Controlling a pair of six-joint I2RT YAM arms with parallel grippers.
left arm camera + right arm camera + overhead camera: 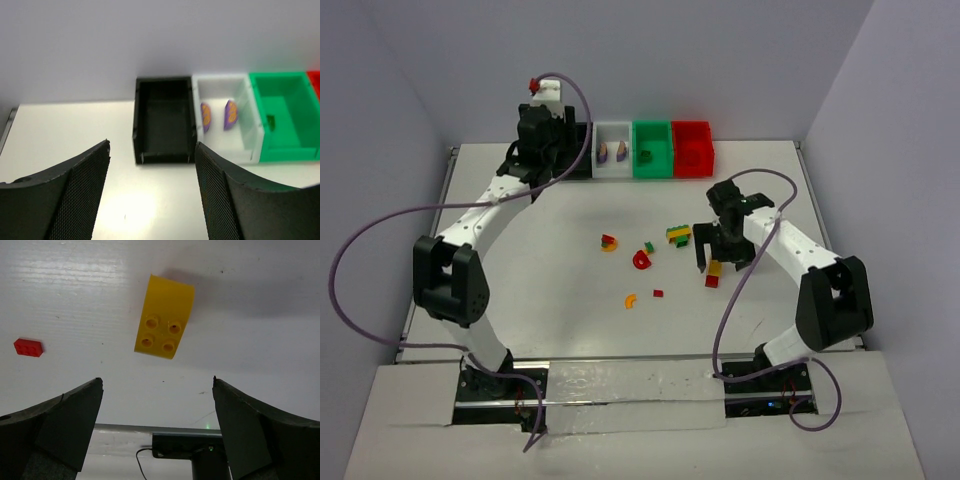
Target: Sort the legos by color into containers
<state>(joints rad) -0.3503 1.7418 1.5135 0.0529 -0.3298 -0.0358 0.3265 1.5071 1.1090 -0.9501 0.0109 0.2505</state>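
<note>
far bins from left to right: black bin (162, 125), white bin (220, 82), green bin (280, 85), red bin (692, 126). the white bin holds two purple pieces (230, 114) with orange marks; a green piece (270, 120) lies in the green. on the white table (260, 340), a yellow brick (164, 316) and small red brick (28, 347).

No readable txt, labels, brands or nos. in any view. Purple pieces (205, 116) in the white bin (220, 85) carry orange marks, too blurry to read. Studs on the yellow brick (164, 316): no legible mark.
</note>
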